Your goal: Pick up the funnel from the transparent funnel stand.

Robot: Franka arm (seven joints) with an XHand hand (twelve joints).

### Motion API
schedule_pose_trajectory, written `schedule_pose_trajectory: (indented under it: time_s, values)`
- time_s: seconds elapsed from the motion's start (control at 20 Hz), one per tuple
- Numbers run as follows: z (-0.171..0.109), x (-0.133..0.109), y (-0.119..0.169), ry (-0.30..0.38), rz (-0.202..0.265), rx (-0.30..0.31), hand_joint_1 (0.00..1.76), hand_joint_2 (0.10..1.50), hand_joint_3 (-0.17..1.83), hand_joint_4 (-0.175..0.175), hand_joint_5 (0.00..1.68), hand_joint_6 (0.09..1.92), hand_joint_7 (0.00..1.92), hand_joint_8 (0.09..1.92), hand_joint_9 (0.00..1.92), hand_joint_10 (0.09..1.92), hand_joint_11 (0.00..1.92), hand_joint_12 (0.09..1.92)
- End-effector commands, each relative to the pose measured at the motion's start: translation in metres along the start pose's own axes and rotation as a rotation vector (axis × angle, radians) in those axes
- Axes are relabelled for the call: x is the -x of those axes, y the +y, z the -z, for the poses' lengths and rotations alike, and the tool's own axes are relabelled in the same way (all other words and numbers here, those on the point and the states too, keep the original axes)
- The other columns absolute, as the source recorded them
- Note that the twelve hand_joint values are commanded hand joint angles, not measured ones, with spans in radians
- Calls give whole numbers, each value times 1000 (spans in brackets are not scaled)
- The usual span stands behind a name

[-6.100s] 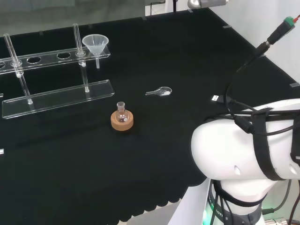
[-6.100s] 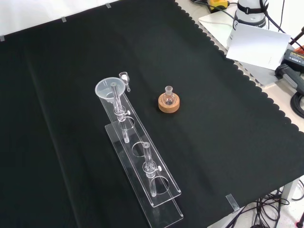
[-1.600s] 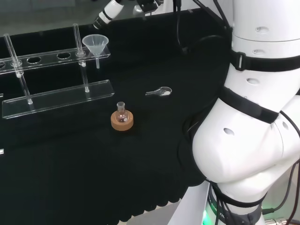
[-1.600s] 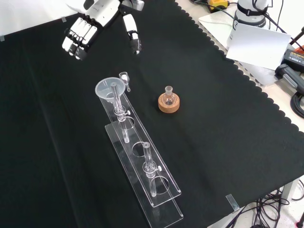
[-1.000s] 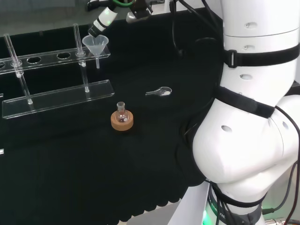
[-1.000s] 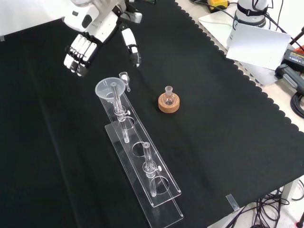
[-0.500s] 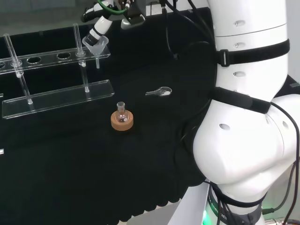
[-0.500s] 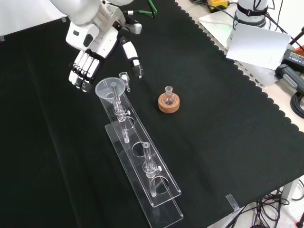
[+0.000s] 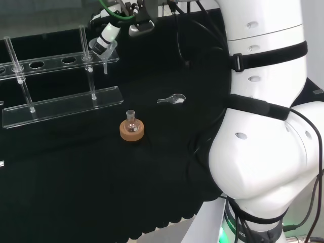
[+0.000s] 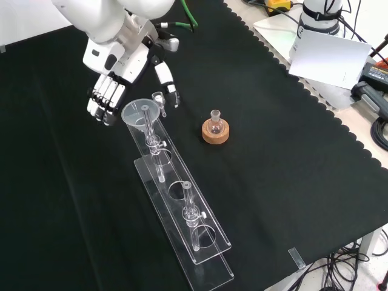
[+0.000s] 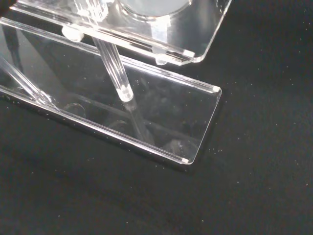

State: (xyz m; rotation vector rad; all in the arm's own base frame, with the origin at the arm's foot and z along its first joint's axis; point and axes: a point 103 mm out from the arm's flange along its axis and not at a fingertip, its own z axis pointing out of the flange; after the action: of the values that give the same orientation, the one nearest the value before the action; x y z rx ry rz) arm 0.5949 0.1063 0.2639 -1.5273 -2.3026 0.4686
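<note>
A clear funnel point(image 10: 139, 112) sits in the end hole of the transparent stand point(image 10: 182, 206). In the head view, a finger partly covers the funnel point(image 9: 105, 52) at the stand's right end. My hand point(image 10: 119, 60) hovers just beyond it, open. Its fingers point(image 10: 100, 104) hang to the left of the funnel's rim and its thumb point(image 10: 167, 86) to the right, without touching it. The wrist view looks down past the stand's top shelf point(image 11: 186, 44) to its base plate point(image 11: 171, 122).
A small flask on a cork ring point(image 10: 215, 131) stands to the right of the stand in the front view. A small clear glass piece point(image 10: 159, 97) lies on the table, away from the funnel. Two upright rods point(image 10: 189, 203) rise from the stand.
My hand has come down from the front view's top toward the funnel. Its fingers and thumb now flank the rim. The funnel, stand and flask have not moved.
</note>
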Motion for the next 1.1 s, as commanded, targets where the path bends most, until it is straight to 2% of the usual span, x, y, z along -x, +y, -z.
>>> schedule_pose_trajectory:
  time_s: [0.05, 0.25, 0.6, 0.7, 0.85, 1.1]
  values:
    - [-7, 5, 5, -19, -18, -3, 592, 624, 12, -15, 0, 87, 0, 87, 0, 87, 3, 194]
    - [-8, 9, 7, -36, -24, 11, 592, 630, 6, -36, 0, 87, 28, 87, 3, 87, 0, 392]
    - [-9, 4, 12, -57, -5, -15, 598, 637, 5, -36, 0, 87, 184, 138, 100, 111, 0, 611]
    - [-9, 4, 12, -60, -5, -19, 607, 638, 3, -31, 18, 87, 170, 259, 52, 340, 0, 649]
    - [-8, 5, 13, -64, -13, -20, 616, 641, 3, -11, 136, 87, 212, 430, 6, 686, 0, 695]
    - [-8, 5, 13, -101, -20, -31, 628, 649, 6, 9, 341, 87, 379, 523, 83, 800, 0, 749]
